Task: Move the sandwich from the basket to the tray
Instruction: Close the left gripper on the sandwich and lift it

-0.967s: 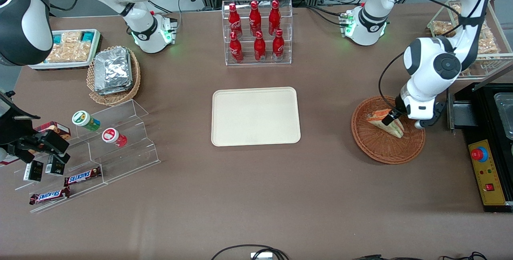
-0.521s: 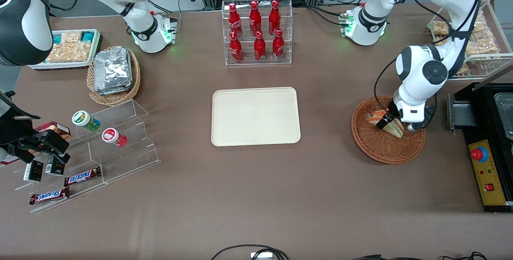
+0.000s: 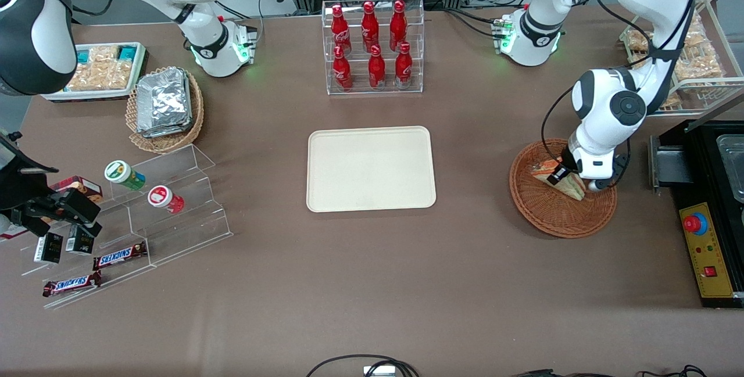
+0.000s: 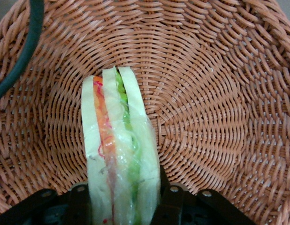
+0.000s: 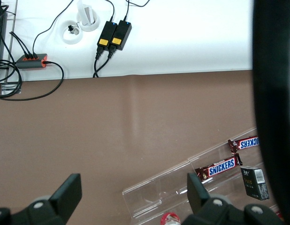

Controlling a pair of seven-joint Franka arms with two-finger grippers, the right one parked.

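The sandwich (image 3: pixel 543 170), a wrapped white-bread wedge with orange and green filling, stands on edge in the round reddish-brown wicker basket (image 3: pixel 558 218) toward the working arm's end of the table. My left gripper (image 3: pixel 572 181) reaches down into the basket. In the left wrist view the sandwich (image 4: pixel 119 154) rises from between the two black fingers (image 4: pixel 171 202), which press against its two bread faces, so the gripper (image 4: pixel 121 202) is shut on it. The woven basket (image 4: pixel 206 93) floor lies right beneath. The cream-beige tray (image 3: pixel 370 168) sits flat mid-table with nothing on it.
A clear rack of red bottles (image 3: pixel 373 46) stands farther from the front camera than the tray. A black box with a red button (image 3: pixel 706 249) lies beside the basket. A tan basket of foil packs (image 3: pixel 164 107) and acrylic snack steps (image 3: pixel 145 214) lie toward the parked arm's end.
The left arm's wrist has shifted slightly toward the tray and settled lower over the basket. The sandwich stays in the basket between the fingers.
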